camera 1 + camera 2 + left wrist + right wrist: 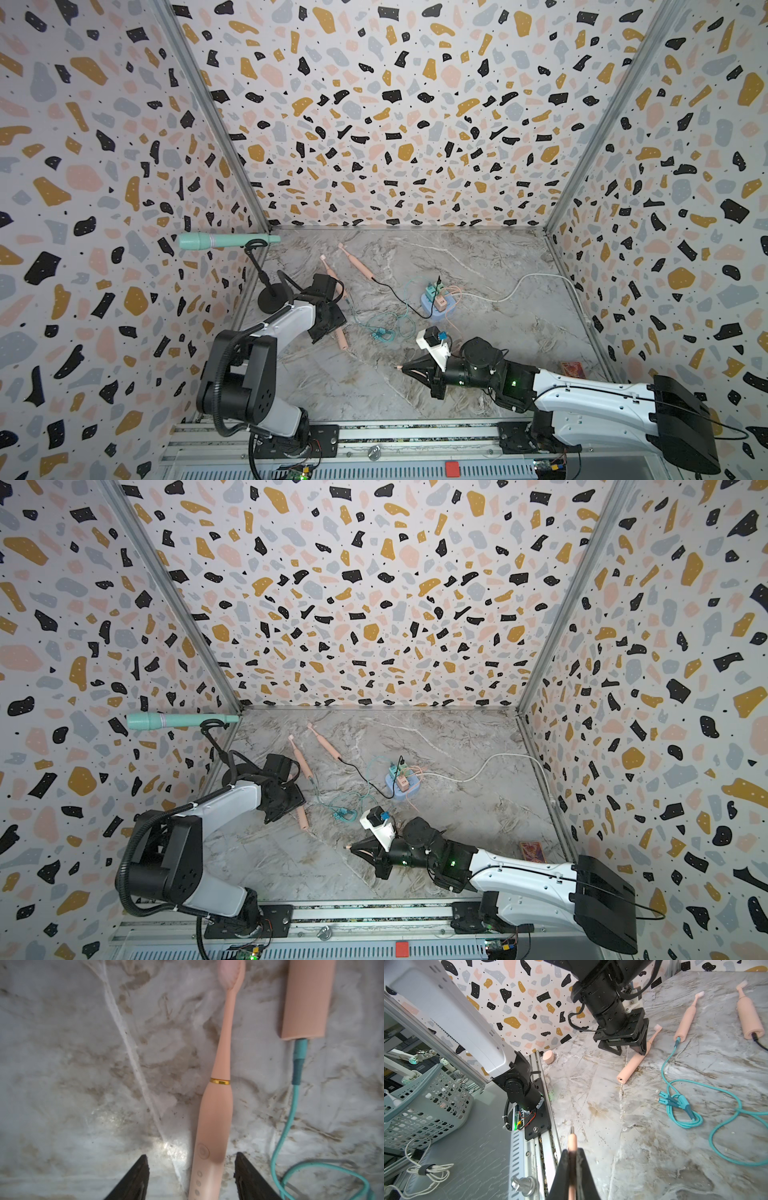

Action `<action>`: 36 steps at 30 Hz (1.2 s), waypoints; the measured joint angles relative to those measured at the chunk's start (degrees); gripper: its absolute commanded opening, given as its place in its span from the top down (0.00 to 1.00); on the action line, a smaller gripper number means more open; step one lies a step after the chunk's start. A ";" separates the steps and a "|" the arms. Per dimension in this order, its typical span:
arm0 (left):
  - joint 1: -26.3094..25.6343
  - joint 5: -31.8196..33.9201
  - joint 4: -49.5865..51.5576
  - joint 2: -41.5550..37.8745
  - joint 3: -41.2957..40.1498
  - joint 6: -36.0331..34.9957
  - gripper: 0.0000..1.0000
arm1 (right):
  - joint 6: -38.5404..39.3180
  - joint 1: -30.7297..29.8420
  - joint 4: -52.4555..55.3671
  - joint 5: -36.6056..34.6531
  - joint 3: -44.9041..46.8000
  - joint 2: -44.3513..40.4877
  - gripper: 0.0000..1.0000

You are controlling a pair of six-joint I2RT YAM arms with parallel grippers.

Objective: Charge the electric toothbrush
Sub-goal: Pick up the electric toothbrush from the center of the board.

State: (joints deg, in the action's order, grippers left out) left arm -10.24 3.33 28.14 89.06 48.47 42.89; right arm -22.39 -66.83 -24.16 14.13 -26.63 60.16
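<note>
Two claws are working: the left claw (190, 1156), parted, is straddling the stiff, probably slippery toothbrush (214, 1118) (best gripped mid-handle), while the right claw (572, 1151) is clenching a pink plug (572, 1140).

On the counter (519, 332), the nearest toothbrush (209, 1126) lies between the jaws of the left pincer (191, 1155), a second toothbrush (328, 268) and third toothbrush (358, 262) behind it, the coiled cable (381, 334) to its right, the power block (436, 302) farther right.
</note>
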 measured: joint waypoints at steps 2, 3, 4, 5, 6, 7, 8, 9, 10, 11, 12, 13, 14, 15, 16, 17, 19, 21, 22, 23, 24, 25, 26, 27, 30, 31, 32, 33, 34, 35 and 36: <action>0.00 0.31 2.01 2.29 1.40 -0.44 0.43 | 0.48 -0.22 0.35 -0.33 -0.22 0.00 1.00; 0.00 0.52 3.04 3.19 2.14 -0.59 0.43 | 0.72 -0.28 0.61 -0.44 -0.50 0.00 1.00; 0.00 0.66 4.04 4.07 3.02 -0.81 0.44 | 0.94 -0.33 0.70 -0.50 -0.83 0.00 1.00; 0.00 0.76 5.09 4.90 4.04 -1.07 0.45 | 1.14 -0.37 0.70 -0.52 -1.11 0.00 1.00; 0.00 0.87 5.88 5.51 5.03 -1.40 0.46 | 1.31 -0.42 0.79 -0.55 -1.42 0.00 1.00; 0.00 1.07 6.58 6.19 6.08 -1.60 0.49 | 1.51 -0.44 0.87 -0.57 -1.73 0.07 1.00; 0.00 1.33 7.02 6.78 7.02 -1.88 0.50 | 1.70 -0.55 0.85 -0.68 -1.92 0.15 1.00; 0.00 1.66 7.34 7.21 7.65 -2.05 0.50 | 1.81 -0.59 0.83 -0.72 -1.97 0.24 1.00; 0.00 1.88 7.56 7.69 8.13 -2.27 0.51 | 1.95 -0.68 0.85 -0.79 -1.97 0.42 1.00; 0.00 2.03 7.74 8.07 8.28 -2.49 0.52 | 2.05 -0.83 0.85 -0.87 -1.97 0.63 1.00; 0.00 2.16 7.93 8.35 8.26 -2.69 0.52 | 2.16 -0.96 0.87 -0.94 -1.97 0.85 1.00; 0.00 2.25 8.22 8.68 8.15 -2.89 0.52 | 2.23 -1.07 0.98 -0.98 -1.97 1.01 1.00; 0.00 2.23 8.26 8.81 8.13 -2.99 0.53 | 2.34 -1.14 1.05 -1.11 -1.97 1.11 1.00; 0.00 2.23 8.26 8.79 8.11 -3.10 0.53 | 2.40 -1.18 1.05 -1.16 -1.97 1.18 1.00; 0.00 2.25 8.26 8.79 8.04 -3.19 0.56 | 2.47 -1.20 1.05 -1.29 -1.97 1.20 1.00; -0.02 2.16 8.17 8.79 7.98 -3.26 0.57 | 2.58 -1.25 1.05 -1.33 -1.97 1.20 1.00; -0.04 2.21 7.89 8.72 7.82 -3.30 0.60 | 2.78 -1.25 1.05 -1.40 -1.97 1.22 1.00; -0.07 2.23 7.74 8.70 7.76 -3.41 0.63 | 2.99 -1.29 1.05 -1.55 -1.97 1.27 1.00; -0.11 2.21 7.63 8.72 7.72 -3.52 0.63 | 3.02 -1.31 1.05 -1.57 -1.97 1.29 1.00; -0.11 2.16 7.56 8.72 7.65 -3.56 0.65 | 3.02 -1.33 1.05 -1.64 -1.97 1.31 1.00; -0.11 2.08 7.43 8.72 7.63 -3.65 0.65 | 3.02 -1.33 1.03 -1.73 -1.97 1.33 1.00; -0.13 1.97 7.26 8.72 7.54 -3.76 0.67 | 2.99 -1.33 1.03 -1.75 -1.97 1.38 1.00; -0.15 1.81 7.06 8.72 7.48 -3.80 0.70 | 2.97 -1.33 1.03 -1.75 -1.97 1.46 1.00; -0.24 1.73 6.86 8.72 7.43 -3.93 0.71 | 2.95 -1.33 0.98 -1.77 -1.97 1.53 1.00; -0.63 1.84 6.36 8.72 7.19 -4.37 0.74 | 2.67 -1.40 0.66 -1.79 -1.92 1.79 1.00; -0.74 1.84 6.29 8.70 7.13 -4.46 0.75 | 2.54 -1.44 0.46 -1.81 -1.92 1.81 1.00; -0.76 1.84 6.19 8.66 7.02 -4.59 0.77 | 2.36 -1.44 0.20 -1.79 -1.90 1.81 1.00; -0.76 1.79 6.05 8.57 6.91 -4.66 0.80 | 2.27 -1.44 -0.04 -1.79 -1.90 1.81 1.00; -0.79 1.75 5.99 8.46 6.80 -4.81 0.84 | 2.16 -1.51 -0.28 -1.81 -1.86 1.81 1.00; -0.81 1.70 5.75 8.37 6.62 -4.79 0.87 | 2.10 -1.55 -0.44 -1.84 -1.84 1.81 1.00; -0.81 1.66 5.62 8.28 6.49 -4.79 0.93 | 2.08 -1.55 -0.61 -1.88 -1.79 1.81 1.00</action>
State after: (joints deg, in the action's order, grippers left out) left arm -11.05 4.99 33.76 97.34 54.96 38.11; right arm -20.32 -68.38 -24.77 12.25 -28.42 61.98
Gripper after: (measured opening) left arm 0.245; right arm 0.065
